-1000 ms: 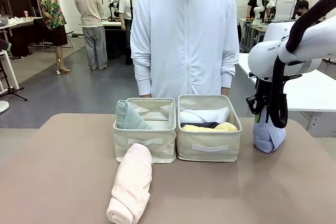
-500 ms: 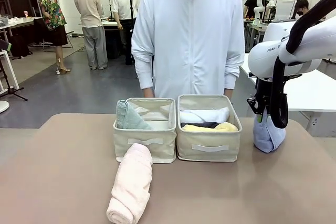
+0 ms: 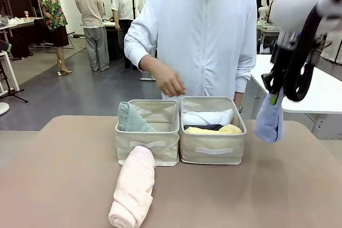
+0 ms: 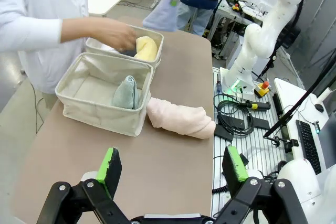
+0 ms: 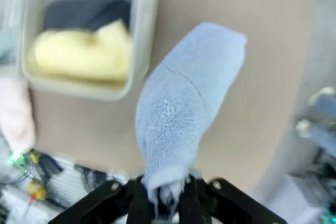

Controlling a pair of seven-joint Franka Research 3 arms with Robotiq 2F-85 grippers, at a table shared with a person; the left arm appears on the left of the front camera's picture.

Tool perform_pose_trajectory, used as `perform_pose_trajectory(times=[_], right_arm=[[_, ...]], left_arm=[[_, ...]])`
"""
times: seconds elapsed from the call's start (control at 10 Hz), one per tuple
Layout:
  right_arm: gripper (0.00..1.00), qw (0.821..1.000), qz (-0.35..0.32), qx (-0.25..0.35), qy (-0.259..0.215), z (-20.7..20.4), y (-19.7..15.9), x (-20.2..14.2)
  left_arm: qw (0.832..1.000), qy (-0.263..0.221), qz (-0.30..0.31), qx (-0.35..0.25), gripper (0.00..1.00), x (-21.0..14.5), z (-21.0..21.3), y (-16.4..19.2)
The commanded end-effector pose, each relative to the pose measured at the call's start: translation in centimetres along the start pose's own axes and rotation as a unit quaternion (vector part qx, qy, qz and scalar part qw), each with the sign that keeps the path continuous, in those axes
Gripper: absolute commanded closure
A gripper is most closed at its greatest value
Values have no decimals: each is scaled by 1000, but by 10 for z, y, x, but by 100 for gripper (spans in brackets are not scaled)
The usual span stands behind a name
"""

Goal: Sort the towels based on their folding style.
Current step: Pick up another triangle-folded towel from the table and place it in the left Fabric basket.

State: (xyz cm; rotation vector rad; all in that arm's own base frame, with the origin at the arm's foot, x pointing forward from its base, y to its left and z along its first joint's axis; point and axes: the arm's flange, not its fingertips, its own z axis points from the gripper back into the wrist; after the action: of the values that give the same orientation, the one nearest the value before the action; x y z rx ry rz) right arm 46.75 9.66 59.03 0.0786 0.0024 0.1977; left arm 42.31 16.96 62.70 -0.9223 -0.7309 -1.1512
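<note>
Since the earlier frame the right arm has risen and carried the light blue towel (image 3: 269,124) off the table (image 3: 240,196), where it stood upright to the right of the bins; it now hangs in the air to the right of the right bin (image 3: 212,150), clear of the surface. The person's hand (image 3: 170,83) has also come forward and hovers above the gap between the two bins. The right gripper (image 5: 167,190) is pinched nearly closed on the narrow tip of the towel, jaws with only cloth between them, so the wider folded body dangles below and the cone fold looks intact; holding it by the tip probably keeps the fold from opening in transit. The left bin (image 3: 147,145) holds the grey-teal towel (image 3: 130,118), leaning against its left wall, which seems to be the same folding style. The right bin holds the rolled ones: white towel (image 3: 208,117) at the back, dark grey towel (image 3: 206,127) in the middle, yellow towel (image 3: 214,130) in front. Judgement: the held towel belongs in the left bin, so the carry must cross over the right bin and past the hand. The pink towel (image 3: 133,188), rolled, lies on the table with its far end against the left bin's front wall, not yet sorted. The left gripper (image 4: 173,165) hangs above the near table with jaws spread wide, holding and touching nothing.
</note>
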Motion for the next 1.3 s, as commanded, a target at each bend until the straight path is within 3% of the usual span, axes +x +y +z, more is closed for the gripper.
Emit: perform_pose_trajectory(times=[0.0,0.2,0.3,0.6,0.9,1.2], right_arm=[[88,998,26,35,43,59,6,-15],[88,997,41,58,38,84,11,-29],[88,999,31,29,32,69,17,-42],[85,998,35,37,39,84,20,-46],[85,974,190,67,105,55,104,-44],[85,946,264,118,144,34,160,-47]], left_arm=[[1000,-2,1,2,0,1,0,-2],[1000,-2,1,2,0,1,0,-2],[1000,-2,1,2,0,1,0,-2],[1000,-2,1,2,0,1,0,-2],[1000,-2,1,2,0,1,0,-2],[1000,-2,1,2,0,1,0,-2]])
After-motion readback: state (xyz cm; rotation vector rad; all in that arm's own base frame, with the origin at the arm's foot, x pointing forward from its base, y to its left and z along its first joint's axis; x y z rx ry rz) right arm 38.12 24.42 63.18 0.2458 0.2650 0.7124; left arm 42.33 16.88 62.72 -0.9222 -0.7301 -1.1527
